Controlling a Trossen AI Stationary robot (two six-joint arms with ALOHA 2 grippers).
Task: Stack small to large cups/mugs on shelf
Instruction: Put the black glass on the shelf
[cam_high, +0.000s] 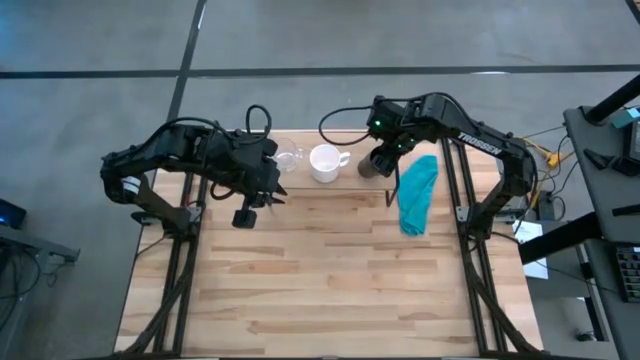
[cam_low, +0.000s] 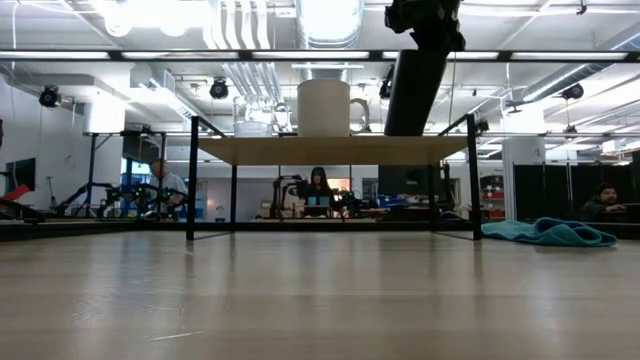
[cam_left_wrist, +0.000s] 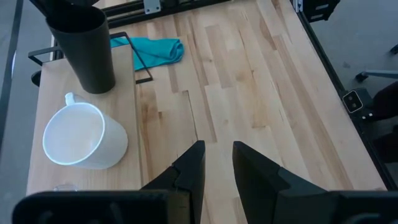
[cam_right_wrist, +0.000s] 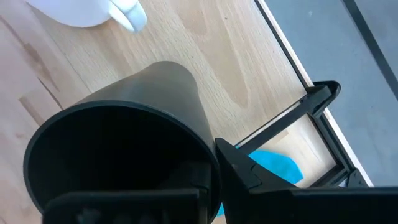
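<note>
My right end effector (cam_right_wrist: 211, 180) pinches the black cup (cam_high: 371, 165) on the shelf (cam_low: 330, 150), right of the white mug (cam_high: 325, 163); my left end effector (cam_left_wrist: 217, 165) hovers spread.

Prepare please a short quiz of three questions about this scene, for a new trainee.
1. True or false: the white mug stands on the shelf.
2. Which gripper is at the black cup? A) left B) right C) neither
3. Fill in: the teal cloth lies on the table on the ____ arm's side.

Key:
1. True; in the low view it stands on the board.
2. B; the right gripper has it, while the left gripper hangs open above the table.
3. right
</note>
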